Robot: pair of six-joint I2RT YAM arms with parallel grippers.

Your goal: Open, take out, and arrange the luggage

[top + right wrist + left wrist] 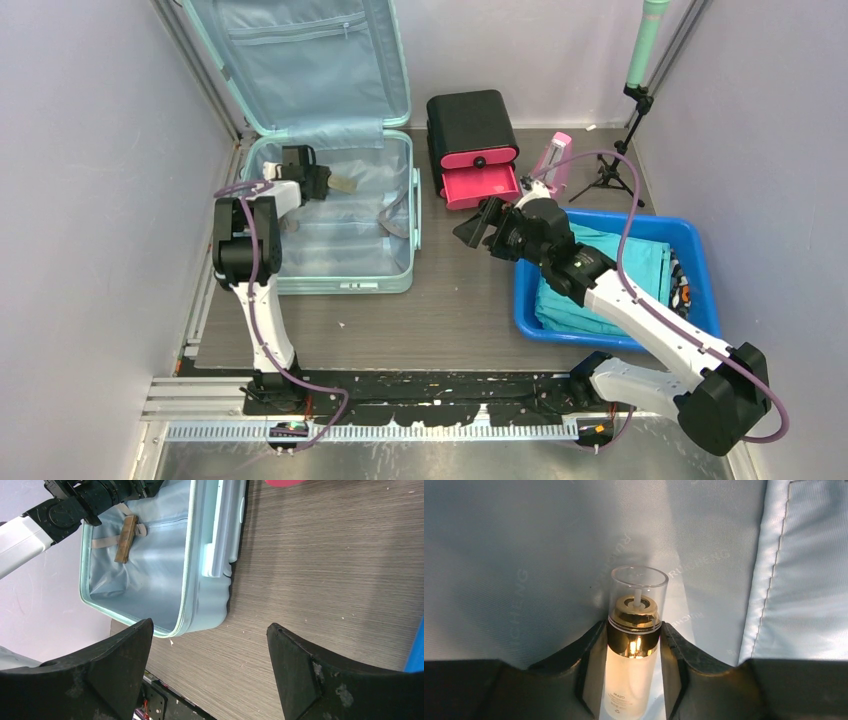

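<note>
Mint-green luggage (330,285) open on the table's left from above, left gripper (325,183) inside. Left wrist: pinching a frosted, gold-collared bottle (633,675); risk of slipping, given smooth sides. Right wrist: right gripper (210,665) spread wide, empty.

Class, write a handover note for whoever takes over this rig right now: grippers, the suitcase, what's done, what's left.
Left gripper: shut on a pump bottle, inside the suitcase.
Right gripper: open, empty, over the table between suitcase and tub.
Suitcase: open on the table, lid up against the back wall.
Done: opening.
Left: lift the bottle out and set it down, perhaps by the drawer box; then check the suitcase for more.
</note>
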